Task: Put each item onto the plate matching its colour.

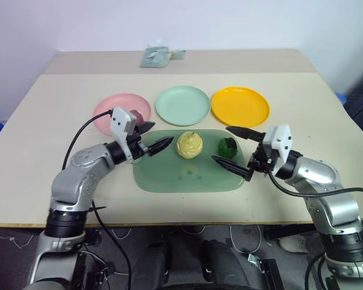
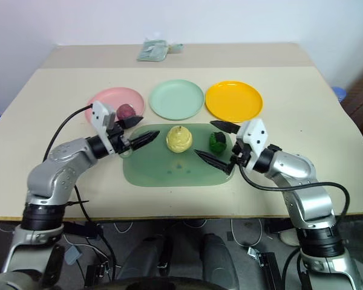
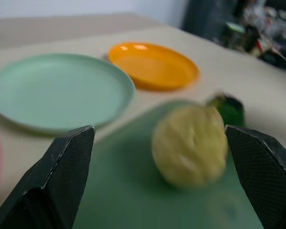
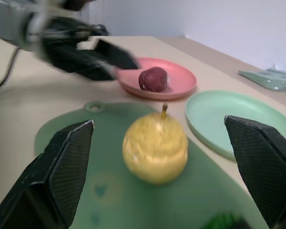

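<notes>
A robot test room or lab is suggested: a plain beige wooden table (image 1: 42, 175) is set against a bare white wall (image 1: 230, 21), loose cables (image 1: 187, 232) are strewn on the dark floor beneath, and cluttered gear (image 3: 257, 28) is seen beyond the table.

A pale beige, matte tabletop (image 1: 42, 157) spans most of the head camera's frame, with a seam running across it near its far edge. Three round shallow plastic plates lie directly on it in a row just above the centre of the frame: a pink plate (image 1: 112, 106) at the left, a pale mint green plate (image 1: 183, 104) in the middle and an orange-yellow plate (image 1: 240, 106) at the right. Just below them, at the frame's centre, lies a larger translucent green rounded-rectangle board (image 1: 169, 178). At the top centre, near the far edge, rests a small crumpled greenish packet (image 1: 155, 56).
</notes>
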`<state>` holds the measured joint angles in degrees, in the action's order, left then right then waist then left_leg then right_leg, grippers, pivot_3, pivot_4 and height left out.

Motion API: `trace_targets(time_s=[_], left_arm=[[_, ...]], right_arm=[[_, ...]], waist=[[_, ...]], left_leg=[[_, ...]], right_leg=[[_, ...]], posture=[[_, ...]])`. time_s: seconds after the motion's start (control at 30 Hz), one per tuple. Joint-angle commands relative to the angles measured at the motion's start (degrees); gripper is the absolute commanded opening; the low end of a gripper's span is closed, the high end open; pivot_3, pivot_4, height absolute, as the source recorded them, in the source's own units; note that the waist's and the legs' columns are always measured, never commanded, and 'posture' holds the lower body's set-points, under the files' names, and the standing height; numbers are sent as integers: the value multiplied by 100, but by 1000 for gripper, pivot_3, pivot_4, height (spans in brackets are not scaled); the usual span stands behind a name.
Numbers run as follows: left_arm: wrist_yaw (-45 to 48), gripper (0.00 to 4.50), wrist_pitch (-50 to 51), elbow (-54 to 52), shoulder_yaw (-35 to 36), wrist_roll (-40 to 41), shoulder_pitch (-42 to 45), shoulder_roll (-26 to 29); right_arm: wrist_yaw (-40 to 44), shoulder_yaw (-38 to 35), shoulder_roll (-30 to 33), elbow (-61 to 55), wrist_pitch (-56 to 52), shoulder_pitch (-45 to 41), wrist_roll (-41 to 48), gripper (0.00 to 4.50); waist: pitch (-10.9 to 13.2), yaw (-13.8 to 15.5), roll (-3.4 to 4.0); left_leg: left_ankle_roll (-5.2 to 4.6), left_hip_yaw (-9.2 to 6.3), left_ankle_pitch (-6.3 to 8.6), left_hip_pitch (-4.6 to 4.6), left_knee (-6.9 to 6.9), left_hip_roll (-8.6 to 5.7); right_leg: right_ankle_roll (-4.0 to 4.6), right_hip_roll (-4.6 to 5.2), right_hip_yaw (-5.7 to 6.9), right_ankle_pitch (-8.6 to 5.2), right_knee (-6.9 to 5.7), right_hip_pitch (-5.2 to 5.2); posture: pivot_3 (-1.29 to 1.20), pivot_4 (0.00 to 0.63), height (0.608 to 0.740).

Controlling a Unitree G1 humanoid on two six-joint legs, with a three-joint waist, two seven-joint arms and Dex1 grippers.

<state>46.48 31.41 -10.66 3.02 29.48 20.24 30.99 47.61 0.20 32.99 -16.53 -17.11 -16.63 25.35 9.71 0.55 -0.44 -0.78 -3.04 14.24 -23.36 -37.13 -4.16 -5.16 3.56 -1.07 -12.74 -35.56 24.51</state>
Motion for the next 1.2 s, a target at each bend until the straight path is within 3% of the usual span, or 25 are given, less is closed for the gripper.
trace_targets(time_s=[0.03,0.33,0.9,1.03,1.2], left_arm=[[898,4468,-372,-290,261,231,-257,525],[2031,4468,-1051,-823,866,483,-1301,1371],[1378,4468,-928,-1769,1246,750,-2037,1400],[1289,4500,-905,-1807,1272,780,-2040,1412],[1202,4500,-926,-1766,1341,796,-2085,1391]], right_arm=[[-192,273,-200,235,-295,-528,-177,4500],[22,950,-534,1012,-622,-1237,-543,4500],[476,1204,-1088,2794,235,-1891,-1165,4500],[480,1189,-1190,2948,354,-1927,-1238,3208],[355,896,-1273,2943,420,-2125,-1128,3040]], waist=[[1,9,5],[4,8,5],[6,-27,10],[6,-33,10],[6,-38,10]], left_leg=[[0,1,0,-1,0,0],[-7,1,5,-5,9,0],[-6,1,4,-4,9,1],[-5,1,4,-4,10,1],[-4,1,3,-4,9,1]], right_leg=[[6,1,-1,0,2,0],[9,6,0,-1,23,-1],[7,2,3,1,15,2],[7,1,3,1,15,3],[6,1,3,1,12,3]], posture=[[0,150,740],[0,150,740],[0,150,740],[0,150,740],[0,150,740]])
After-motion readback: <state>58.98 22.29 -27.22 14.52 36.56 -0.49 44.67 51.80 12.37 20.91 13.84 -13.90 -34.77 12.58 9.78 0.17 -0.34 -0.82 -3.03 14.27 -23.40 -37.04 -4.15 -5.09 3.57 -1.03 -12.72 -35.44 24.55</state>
